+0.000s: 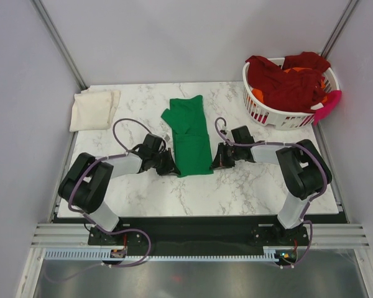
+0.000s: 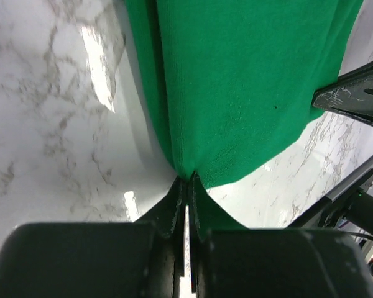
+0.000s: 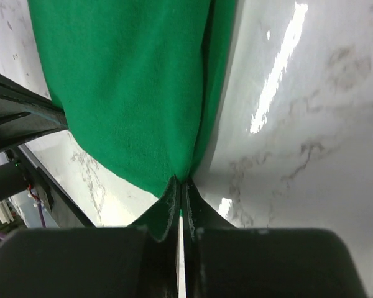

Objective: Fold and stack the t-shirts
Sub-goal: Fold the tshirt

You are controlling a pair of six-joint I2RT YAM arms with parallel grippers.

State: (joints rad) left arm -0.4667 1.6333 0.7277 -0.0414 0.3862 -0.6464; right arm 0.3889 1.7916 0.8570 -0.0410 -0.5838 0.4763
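Note:
A bright green t-shirt [image 1: 189, 133] lies as a long narrow folded strip in the middle of the marble table [image 1: 143, 192]. My left gripper [image 1: 169, 167] is shut on its near left corner, and the cloth [image 2: 248, 93] runs away from the fingertips in the left wrist view. My right gripper [image 1: 215, 162] is shut on its near right corner, seen as green cloth [image 3: 130, 87] in the right wrist view. A folded cream t-shirt [image 1: 94, 110] lies at the far left. Dark red [image 1: 285, 84] and orange shirts fill the basket.
The white slatted laundry basket [image 1: 270, 113] stands at the far right corner with a pink item hanging off its right side. Grey walls close in the table at the back and both sides.

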